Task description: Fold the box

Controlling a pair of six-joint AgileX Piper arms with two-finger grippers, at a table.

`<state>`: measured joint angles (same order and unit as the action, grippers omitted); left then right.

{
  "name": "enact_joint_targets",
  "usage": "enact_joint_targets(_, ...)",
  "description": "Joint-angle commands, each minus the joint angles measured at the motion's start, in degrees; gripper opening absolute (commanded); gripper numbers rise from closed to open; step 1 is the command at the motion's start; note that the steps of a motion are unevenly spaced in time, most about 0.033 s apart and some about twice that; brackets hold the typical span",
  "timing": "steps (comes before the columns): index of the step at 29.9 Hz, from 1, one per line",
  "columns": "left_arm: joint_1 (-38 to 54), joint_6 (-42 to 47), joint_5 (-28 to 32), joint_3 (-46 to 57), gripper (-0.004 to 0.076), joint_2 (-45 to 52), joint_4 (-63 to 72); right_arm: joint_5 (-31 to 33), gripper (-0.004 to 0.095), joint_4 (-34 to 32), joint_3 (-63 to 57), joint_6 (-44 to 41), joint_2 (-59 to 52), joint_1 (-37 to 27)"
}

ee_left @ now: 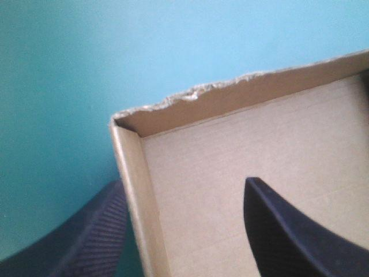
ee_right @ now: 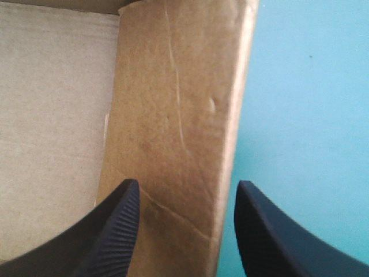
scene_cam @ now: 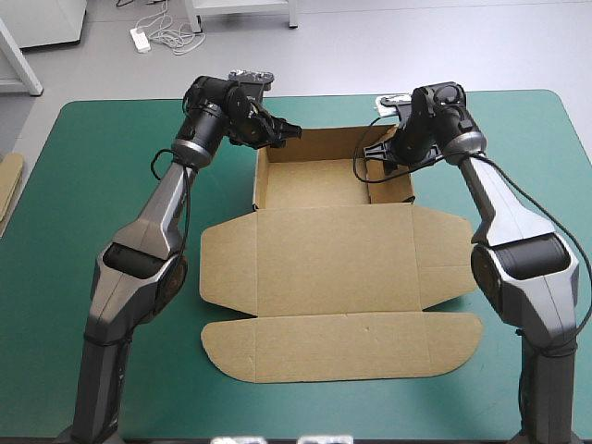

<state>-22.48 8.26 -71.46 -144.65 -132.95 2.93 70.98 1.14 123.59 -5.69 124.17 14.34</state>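
Lying on the table: the brown box (scene_cam: 333, 250) sits mid-table on the teal-green cover (scene_cam: 111, 203), with an open tray at its far end and the lid and flaps flat toward the robot.
Left gripper (ee_left: 184, 183): at the tray's far left corner, black fingers spread wide, both above the tray's rim; holding nothing.
Right gripper (ee_right: 187, 183): fingers likewise apart, straddling the tray's right wall; holding nothing.
Table's left edge: a sliver of more brown board (scene_cam: 7, 190).
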Motion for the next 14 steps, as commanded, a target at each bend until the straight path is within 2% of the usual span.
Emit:
enact_joint_targets(1, -0.21, -0.34, -2.57, -2.82, 0.0435, 6.02, -1.49, 0.40, 0.0483, -1.14, 2.18, 0.64, -5.39, -0.39)
enact_joint_targets(6, -0.21, -0.47, -2.57, -2.82, 0.0430, 10.93, -6.28, 0.40, 0.0483, -0.41, 2.18, 1.59, -6.60, -0.89)
enact_joint_targets(14, -0.21, -8.26, -2.69, -0.96, 0.0428, 23.11, -7.90, 0.48, 0.0483, -0.53, 2.08, 2.54, -7.37, -0.89)
